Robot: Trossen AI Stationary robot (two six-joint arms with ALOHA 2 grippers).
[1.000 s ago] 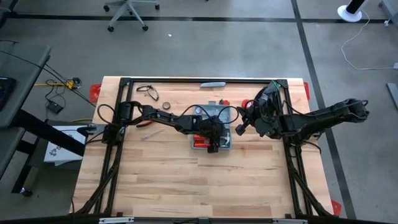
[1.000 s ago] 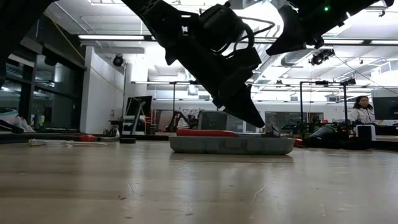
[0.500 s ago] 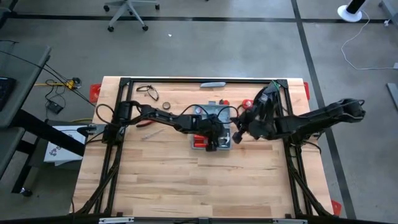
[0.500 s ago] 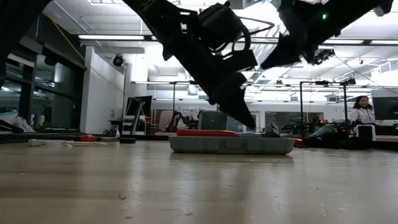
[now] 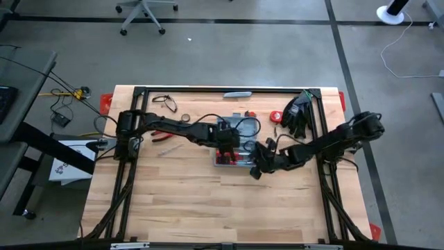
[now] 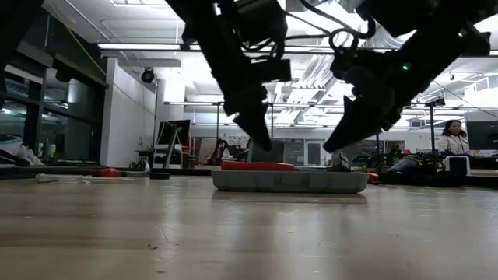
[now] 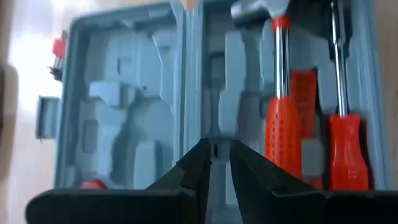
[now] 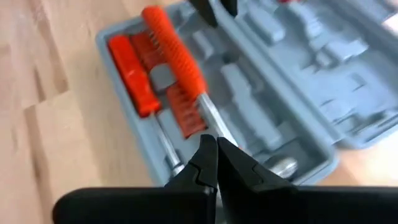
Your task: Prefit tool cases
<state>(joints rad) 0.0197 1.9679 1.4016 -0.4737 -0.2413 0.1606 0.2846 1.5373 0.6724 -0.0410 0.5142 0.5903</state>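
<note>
The blue-grey tool case (image 5: 234, 154) lies open and flat on the wooden table (image 5: 180, 201), with a red-handled hammer (image 7: 281, 118) and a red-handled screwdriver (image 7: 346, 134) tucked in its slots. The left gripper (image 7: 219, 155) hangs just above the case's middle, holding nothing, its fingers only a small crack apart. The right gripper (image 8: 216, 151) hovers over the hammer's end of the case, its fingers pressed together on nothing.
</note>
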